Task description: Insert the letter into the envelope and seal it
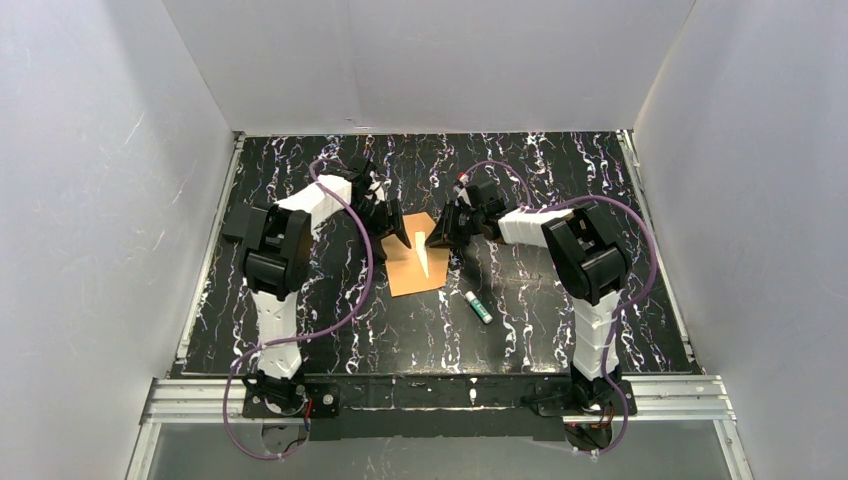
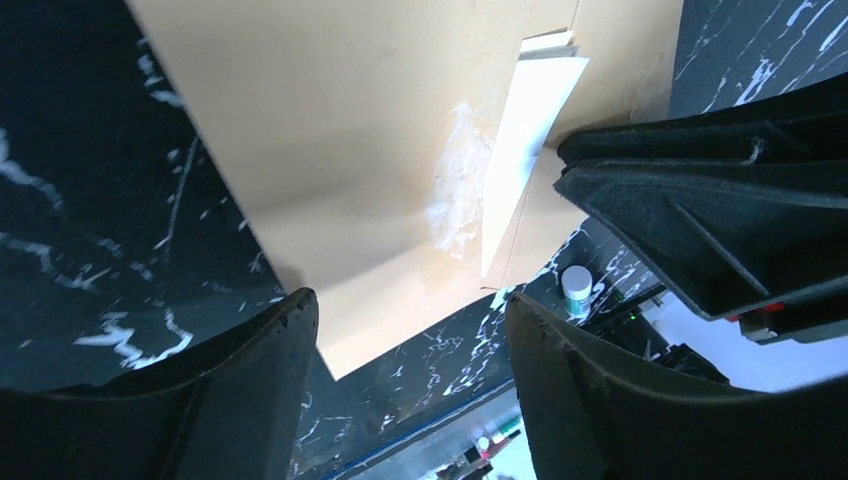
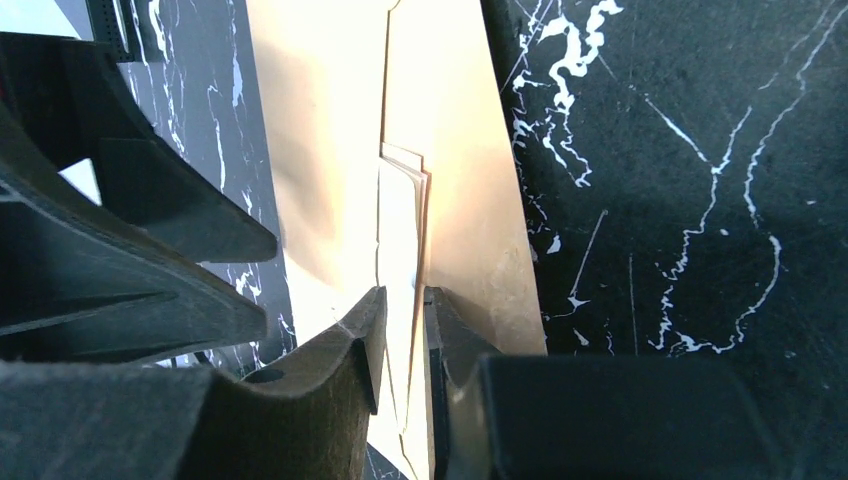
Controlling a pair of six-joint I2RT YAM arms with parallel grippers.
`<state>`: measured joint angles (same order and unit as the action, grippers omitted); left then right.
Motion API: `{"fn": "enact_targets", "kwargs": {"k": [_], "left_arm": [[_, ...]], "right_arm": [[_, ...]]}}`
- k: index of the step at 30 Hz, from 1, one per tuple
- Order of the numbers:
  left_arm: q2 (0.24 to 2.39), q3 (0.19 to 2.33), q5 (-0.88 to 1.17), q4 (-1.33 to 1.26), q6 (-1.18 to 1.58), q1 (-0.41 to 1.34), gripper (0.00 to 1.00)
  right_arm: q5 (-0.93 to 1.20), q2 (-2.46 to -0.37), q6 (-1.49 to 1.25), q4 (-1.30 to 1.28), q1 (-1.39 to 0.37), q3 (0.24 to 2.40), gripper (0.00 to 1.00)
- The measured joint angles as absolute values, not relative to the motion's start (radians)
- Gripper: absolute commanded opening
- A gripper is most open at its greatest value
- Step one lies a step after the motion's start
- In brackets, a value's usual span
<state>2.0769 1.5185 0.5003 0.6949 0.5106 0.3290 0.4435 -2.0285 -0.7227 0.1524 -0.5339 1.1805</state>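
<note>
The right gripper (image 3: 405,335) has its jaws nearly together, pinching the lower edge of the letter (image 3: 400,230) between the two dark fingertips. The letter is folded into a narrow, layered strip, and the wrist camera sees it edge-on. Its faces are pale cream to white, and several thin sheet edges are stacked at its top corner. From above it reads as a slim, pale wedge standing on edge, tapering to a point toward the near side.

The left gripper (image 2: 410,305) has its jaws wide apart with nothing between them, and it hovers just over the left part of the envelope (image 2: 350,150). Through that gap the envelope's flat surface shows plainly. It is smooth orange-brown kraft paper with a whitish scuffed patch near its middle.

The envelope lies flat on the black, white-veined table (image 1: 560,180), at its middle, between the two grippers. The letter stands over the envelope's right part, along a straight seam or edge line that runs the length of the paper. Whether the strip's lower edge has gone inside the envelope or only rests on top cannot be told. The two grippers are close together, the left one just beside the letter on its left.

A small white glue stick (image 1: 478,306) with a green label lies on the table near the envelope's near-right corner, apart from it.
</note>
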Motion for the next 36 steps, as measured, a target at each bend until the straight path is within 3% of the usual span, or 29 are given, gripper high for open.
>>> {"fn": "enact_targets", "kwargs": {"k": [7, 13, 22, 36], "left_arm": [[2.006, 1.495, 0.380, 0.716, 0.518, 0.323, 0.67], [2.045, 1.509, 0.295, 0.743, 0.513, 0.322, 0.58], [2.146, 1.602, 0.347, 0.778, 0.474, 0.314, 0.36], [2.177, 1.637, 0.381, 0.816, 0.401, 0.302, 0.30]], "right_arm": [[0.443, -2.038, -0.722, 0.152, -0.534, 1.180, 0.29], [0.442, -2.045, -0.725, 0.154, -0.534, 1.185, 0.29], [0.439, -2.069, -0.730, 0.154, -0.534, 1.217, 0.27], [0.460, -2.111, -0.731, 0.159, -0.532, 1.269, 0.25]]}}
